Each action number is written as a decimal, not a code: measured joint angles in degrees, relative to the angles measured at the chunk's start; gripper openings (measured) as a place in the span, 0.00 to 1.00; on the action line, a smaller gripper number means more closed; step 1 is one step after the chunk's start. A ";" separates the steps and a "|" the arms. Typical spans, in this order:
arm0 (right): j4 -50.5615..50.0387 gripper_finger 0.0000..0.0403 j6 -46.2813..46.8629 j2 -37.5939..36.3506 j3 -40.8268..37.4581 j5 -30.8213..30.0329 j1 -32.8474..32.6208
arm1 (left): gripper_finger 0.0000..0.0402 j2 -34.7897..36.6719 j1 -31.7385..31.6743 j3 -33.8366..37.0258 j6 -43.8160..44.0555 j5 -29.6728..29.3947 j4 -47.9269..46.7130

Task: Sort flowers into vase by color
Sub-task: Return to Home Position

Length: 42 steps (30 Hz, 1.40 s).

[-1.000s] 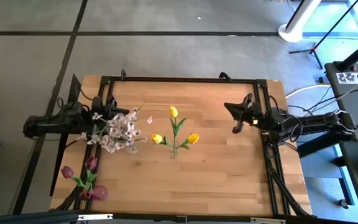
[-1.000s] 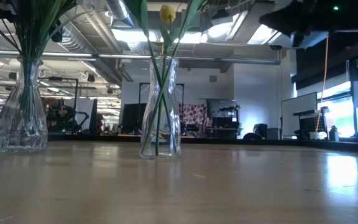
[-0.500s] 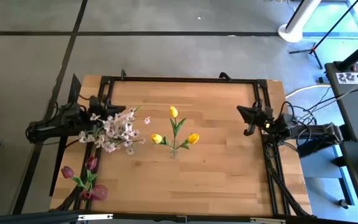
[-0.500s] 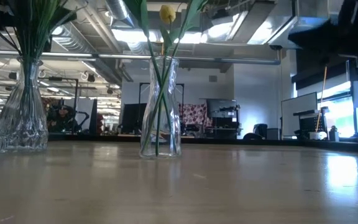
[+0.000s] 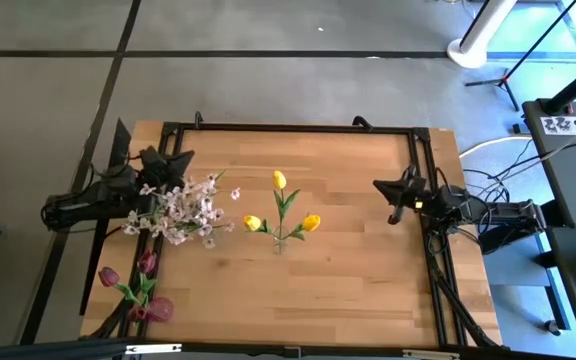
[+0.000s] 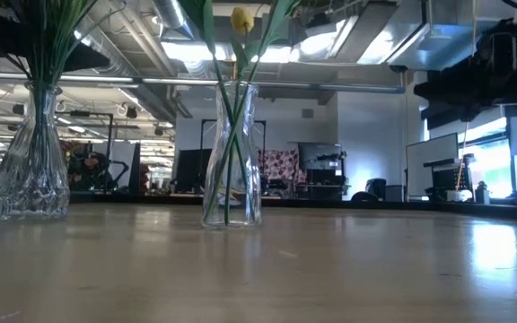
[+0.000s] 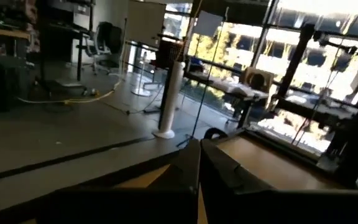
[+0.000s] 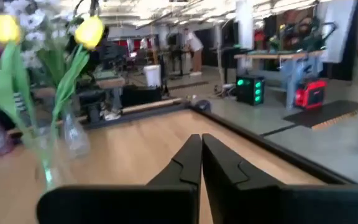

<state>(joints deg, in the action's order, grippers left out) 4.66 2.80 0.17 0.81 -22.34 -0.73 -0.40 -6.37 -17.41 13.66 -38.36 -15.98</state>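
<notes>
Step in hand: send both arms home. Sorting looks done; no stem lies loose on the table [image 5: 358, 270].

Flowers, near to far:
- Dark red blooms [image 5: 109, 276] are in the purple vase [image 5: 159, 308] at the near-left corner.
- Tulips [image 5: 311, 222] are in the middle clear vase [image 6: 232, 161].
- White sprays [image 5: 190, 208] are in the left clear vase [image 6: 29, 175], by the left edge.

Doing it well (judgement):
- The left arm carries the risk. The left end effector [image 7: 199, 149] sits just beside the white sprays, on their far side.
- It should go up and outward, away from the blossoms and never across them. A snagged stem could tip the vase, so the wrist should move slowly.
- The right arm has little in its way. The right end effector [image 8: 201, 142] is well apart from the tulips.

Pose:
- Left: fingers pressed together, nothing held. The arm lies along the table's left side, angled in toward the far edge.
- Right: fingers pressed together, nothing held. It sits at the right edge pointing inward at the tulips, with the arm trailing off the table's right side.
</notes>
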 joint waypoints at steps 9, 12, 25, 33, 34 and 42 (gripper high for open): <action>-0.68 0.04 1.50 0.05 -0.06 2.93 0.00 | 0.00 -0.05 0.00 3.14 -4.46 19.21 -2.79; -0.94 0.04 2.83 0.04 -0.08 5.38 0.00 | 0.00 -0.04 0.00 8.95 -3.56 19.57 3.32; -1.96 0.04 22.40 0.45 -0.10 33.08 -0.04 | 0.00 -0.51 0.00 17.03 -11.56 26.79 22.76; -1.67 0.04 1.45 0.78 -0.08 10.67 0.00 | 0.00 -0.31 0.04 17.03 -12.52 31.82 21.28; -1.54 0.04 1.34 0.84 -0.08 9.99 0.02 | 0.00 -0.33 0.02 17.03 -12.67 30.72 20.76; -1.44 0.04 1.34 0.82 -0.08 9.92 0.02 | 0.00 -0.34 0.01 17.03 -12.70 28.83 20.82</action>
<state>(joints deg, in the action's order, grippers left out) 3.22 4.14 0.99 0.73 -12.43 -0.72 -0.73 -6.37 -0.38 0.95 -9.54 4.84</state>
